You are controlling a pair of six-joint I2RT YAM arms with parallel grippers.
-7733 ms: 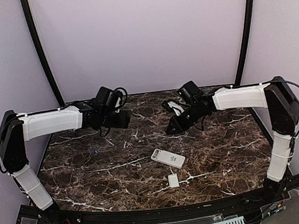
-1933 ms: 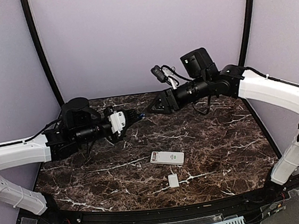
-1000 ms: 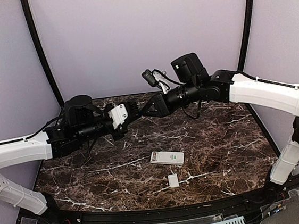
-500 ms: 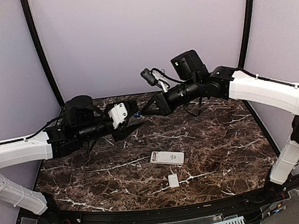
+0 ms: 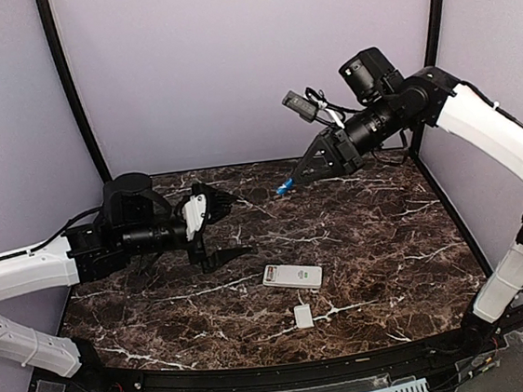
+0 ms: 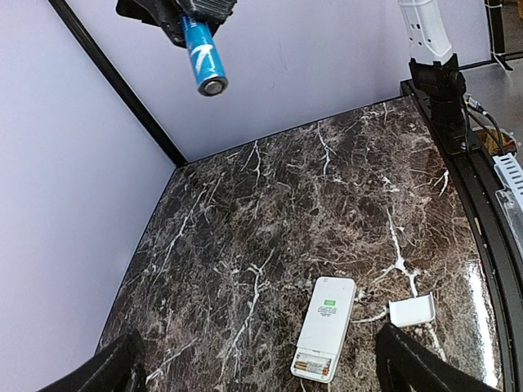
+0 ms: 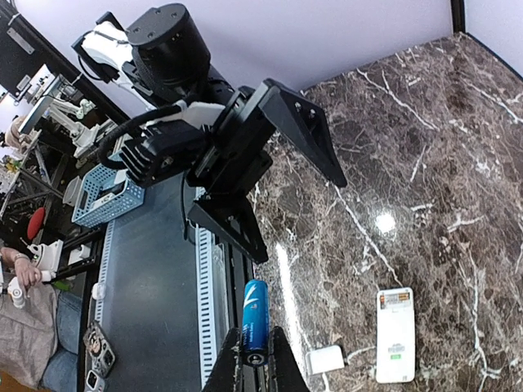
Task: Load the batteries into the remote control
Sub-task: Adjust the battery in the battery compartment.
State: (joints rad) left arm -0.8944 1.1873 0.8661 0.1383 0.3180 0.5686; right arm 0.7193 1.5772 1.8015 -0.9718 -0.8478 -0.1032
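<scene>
Battery (image 7: 255, 320), the blue one, is clamped at one end between the shut jaws of the right gripper (image 5: 290, 184), most of its length sticking out past the fingertips, high in the air. The left gripper (image 5: 230, 225) hangs lower, facing those jaws and well apart from them, its own jaws spread wide on nothing. Down in front of the left jaws lies the remote (image 6: 325, 327), flat on its face, its bay open at the near end with something tan inside; whether that is the other battery I cannot tell. Nearer the other end lies the small white cover (image 6: 411, 311), apart from the remote.

All this is on a dark brown marble table (image 5: 388, 239) with white veins, closed in by pale lilac walls (image 5: 247, 57) and two curved black poles (image 5: 66, 76). Behind the left arm, the right wrist view shows a blue basket (image 7: 106, 192).

A second ago both grippers met at the battery; since then the left jaws have let go and dropped back, and the right has lifted the battery up and away. Remote and cover have not moved.
</scene>
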